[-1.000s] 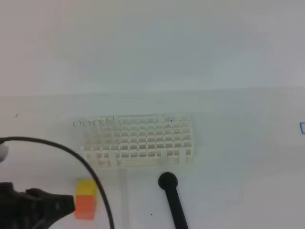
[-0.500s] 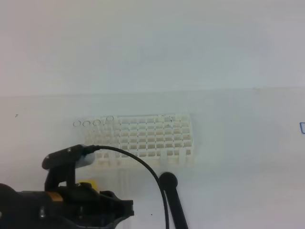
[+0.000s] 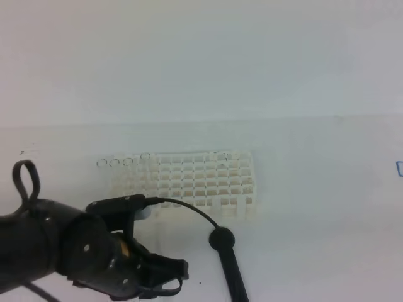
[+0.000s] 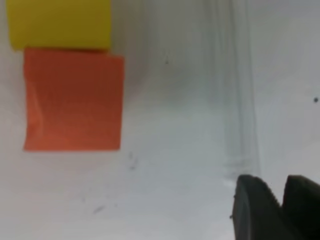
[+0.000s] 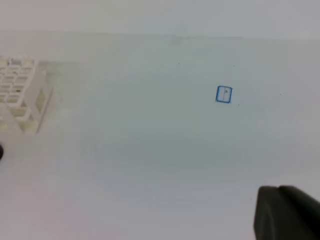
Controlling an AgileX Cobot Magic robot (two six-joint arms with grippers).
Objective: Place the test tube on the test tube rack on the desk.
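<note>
Nothing placed yet, judging by the wrist view. To the left of the left gripper (image 4: 280,192), well apart from its fingertips: a yellow-and-orange block (image 4: 67,75), no part of the job. Straight ahead of those fingertips, just beyond them and not between them: the test tube (image 4: 237,100), lying flat on the desk (image 3: 327,189), a faint clear streak running away from the gripper. Cannot tell whether the near end touches the left-hand finger; looks just short of it. From above, hidden by the arm or lost against the white.

Beyond the left gripper (image 3: 181,275), further up the desk: the test tube rack (image 3: 195,179), upright, no sign of this tube in its holes. Just to the right of the gripper, close by: a black rod (image 3: 227,264) with a round knob end, to be kept clear of.

Left to do, then: close on the tube, lift, turn upright, carry forward to the rack and lower into a hole. All of it, in short.

Left jaws parted a modest way, a gap showing between them, gripping nothing. Right gripper (image 5: 287,212) only a dark lump at the frame's edge, far to the right of the rack (image 5: 20,90), closed tight, nothing seen in it.
</note>
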